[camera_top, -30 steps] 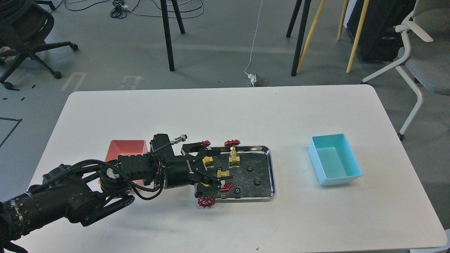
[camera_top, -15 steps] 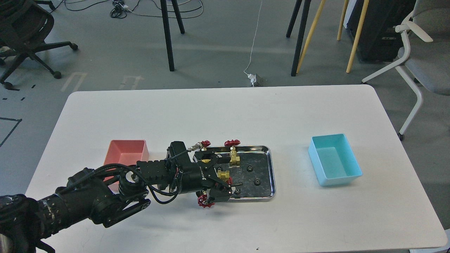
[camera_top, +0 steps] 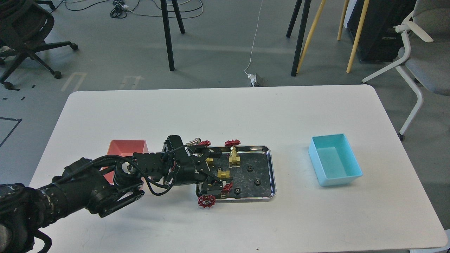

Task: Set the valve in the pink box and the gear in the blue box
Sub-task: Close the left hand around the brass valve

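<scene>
four valves (camera_top: 233, 159), four gears (camera_top: 257, 181), two boxes (camera_top: 334, 160), one tray (camera_top: 271, 165)

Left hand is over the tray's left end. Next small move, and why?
Probably close on the valve and lift. The left hand sits over the steel tray with its fingers spread on either side of that brass body, nothing gripped. The pink box and blue box look empty.
</scene>
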Motion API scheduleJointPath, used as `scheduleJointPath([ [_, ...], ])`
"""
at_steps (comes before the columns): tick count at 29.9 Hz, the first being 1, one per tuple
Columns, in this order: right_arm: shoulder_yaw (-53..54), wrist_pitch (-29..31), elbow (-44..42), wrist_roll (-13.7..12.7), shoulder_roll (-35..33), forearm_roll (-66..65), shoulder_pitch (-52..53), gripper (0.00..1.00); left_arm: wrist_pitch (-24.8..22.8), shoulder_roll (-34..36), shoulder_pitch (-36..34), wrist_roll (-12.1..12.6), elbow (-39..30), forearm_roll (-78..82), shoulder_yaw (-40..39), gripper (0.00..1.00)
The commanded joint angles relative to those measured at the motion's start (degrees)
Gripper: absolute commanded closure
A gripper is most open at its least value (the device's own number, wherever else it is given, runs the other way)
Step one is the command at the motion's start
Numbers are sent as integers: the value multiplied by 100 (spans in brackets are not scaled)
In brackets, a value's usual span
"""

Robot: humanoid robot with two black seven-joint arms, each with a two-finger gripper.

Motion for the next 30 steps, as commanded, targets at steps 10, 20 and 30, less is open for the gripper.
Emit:
scheduleJointPath([
  [10,-4,0,-8,-3,7,-22,9,1,8,18,-100,-96,4,-28,287,26],
  [20,-4,0,-8,-3,7,-22,18,1,0,27,-153,-96,13,-20,304,52],
  [30,-4,0,-8,-11,7,-22,35,1,-18,62,-144,-96,4,-2,427,77],
])
